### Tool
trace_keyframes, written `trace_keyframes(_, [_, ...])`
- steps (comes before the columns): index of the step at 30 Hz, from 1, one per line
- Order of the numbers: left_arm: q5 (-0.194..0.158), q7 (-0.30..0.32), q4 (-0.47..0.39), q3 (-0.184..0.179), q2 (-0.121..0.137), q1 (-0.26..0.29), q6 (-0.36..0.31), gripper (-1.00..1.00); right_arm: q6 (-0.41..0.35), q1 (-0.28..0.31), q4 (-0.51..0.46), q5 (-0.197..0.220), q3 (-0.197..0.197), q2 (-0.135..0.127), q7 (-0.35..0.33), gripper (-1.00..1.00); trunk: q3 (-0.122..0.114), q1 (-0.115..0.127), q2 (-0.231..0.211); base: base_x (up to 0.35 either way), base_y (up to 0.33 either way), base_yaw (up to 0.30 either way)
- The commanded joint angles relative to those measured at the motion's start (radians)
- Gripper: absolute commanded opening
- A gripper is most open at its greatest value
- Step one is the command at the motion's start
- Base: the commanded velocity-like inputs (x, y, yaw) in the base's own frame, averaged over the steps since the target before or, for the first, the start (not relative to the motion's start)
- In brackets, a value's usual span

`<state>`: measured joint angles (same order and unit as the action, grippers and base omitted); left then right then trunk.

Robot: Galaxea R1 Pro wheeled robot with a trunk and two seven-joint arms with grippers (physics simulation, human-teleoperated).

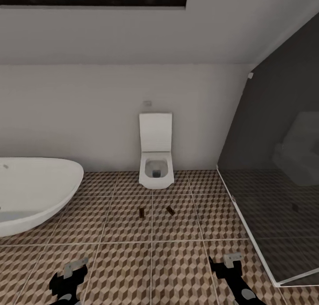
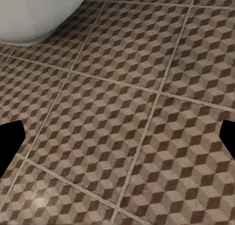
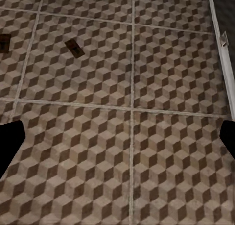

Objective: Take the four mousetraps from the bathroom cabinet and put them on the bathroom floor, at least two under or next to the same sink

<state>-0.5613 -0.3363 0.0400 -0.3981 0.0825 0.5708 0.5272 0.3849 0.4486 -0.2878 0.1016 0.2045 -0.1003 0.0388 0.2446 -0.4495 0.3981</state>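
The bathroom floor (image 1: pixel 133 260) is spreading across the lower part of the head view, its large square tiles carrying a brown, beige and grey cube pattern split by pale grout lines. Two mousetraps are lying flat on it in front of the white toilet (image 1: pixel 156 156), which is standing against the pale back wall with its lid raised: one mousetrap (image 1: pixel 141 213) on the left and another (image 1: pixel 170 210) just to its right, near each other but apart. In the right wrist view the same pair is showing on the tiles, one (image 3: pixel 74 47) whole and one (image 3: pixel 4 42) cut by the frame edge. The white oval bathtub (image 1: pixel 31 194) is sitting at the left, and a glass shower screen (image 1: pixel 274 207) with a pale frame is closing off the dark corner at the right. The left gripper (image 1: pixel 71 274) and the right gripper (image 1: pixel 227 266) are hanging low over the tiles, both with jaws spread wide and holding nothing.
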Motion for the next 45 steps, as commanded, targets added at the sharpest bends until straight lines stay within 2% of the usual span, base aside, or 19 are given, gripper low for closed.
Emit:
trace_keyframes(1, [-0.003, -0.005, 0.003, -0.009, -0.001, 0.001, 0.004, 1.00, 0.003, 0.001, 0.001, 0.011, 0.009, 0.000, 0.004, 1.00, 0.002, -0.001, 0.002, 0.000, 0.000, 0.000])
trace_keyframes(3, [-0.002, -0.010, 0.003, -0.009, -0.002, -0.001, 0.005, 1.00, 0.001, 0.000, 0.015, 0.011, 0.008, -0.001, 0.005, 1.00, 0.002, -0.001, 0.002, 0.000, 0.000, 0.000])
trace_keyframes(7, [-0.003, -0.011, 0.003, -0.010, -0.004, -0.001, 0.005, 1.00, 0.006, -0.024, 0.139, 0.018, 0.007, -0.001, 0.003, 1.00, 0.002, -0.001, 0.002, 0.000, 0.000, 0.000])
trace_keyframes(9, [-0.003, -0.010, 0.003, -0.010, -0.006, -0.002, 0.004, 1.00, 0.017, -0.057, 0.196, 0.022, 0.006, -0.001, 0.002, 1.00, 0.002, -0.001, 0.002, 0.000, 0.000, 0.000])
trace_keyframes(12, [-0.002, -0.007, 0.003, -0.010, -0.011, -0.002, 0.004, 1.00, 0.065, -0.096, 0.214, 0.021, 0.006, 0.000, 0.001, 1.00, 0.002, -0.001, 0.002, 0.000, 0.000, 0.000])
trace_keyframes(17, [0.000, -0.003, 0.003, -0.012, -0.036, -0.024, 0.005, 1.00, 0.112, -0.111, 0.202, 0.014, 0.002, 0.002, -0.001, 1.00, 0.002, -0.001, 0.002, 0.000, 0.000, 0.000])
trace_keyframes(21, [0.008, 0.021, 0.002, -0.014, -0.044, -0.090, 0.018, 1.00, 0.121, -0.112, 0.119, 0.012, 0.006, 0.001, -0.002, 1.00, 0.002, -0.001, 0.002, 0.000, 0.000, 0.000])
trace_keyframes(26, [0.059, 0.078, 0.003, -0.015, -0.042, -0.191, 0.151, 1.00, 0.135, -0.113, 0.091, 0.015, 0.006, 0.001, -0.003, 1.00, 0.002, -0.001, 0.002, 0.000, 0.000, 0.000])
trace_keyframes(32, [0.064, 0.084, 0.002, -0.015, -0.042, -0.211, 0.180, 1.00, 0.156, -0.116, 0.089, 0.018, 0.006, 0.003, 0.000, 1.00, 0.002, -0.001, 0.002, 0.000, 0.000, 0.000])
trace_keyframes(45, [0.063, 0.083, 0.002, -0.015, -0.041, -0.213, 0.182, 1.00, 0.158, -0.120, 0.090, 0.023, 0.006, 0.002, 0.001, 1.00, 0.002, -0.001, 0.002, 0.000, 0.000, 0.000])
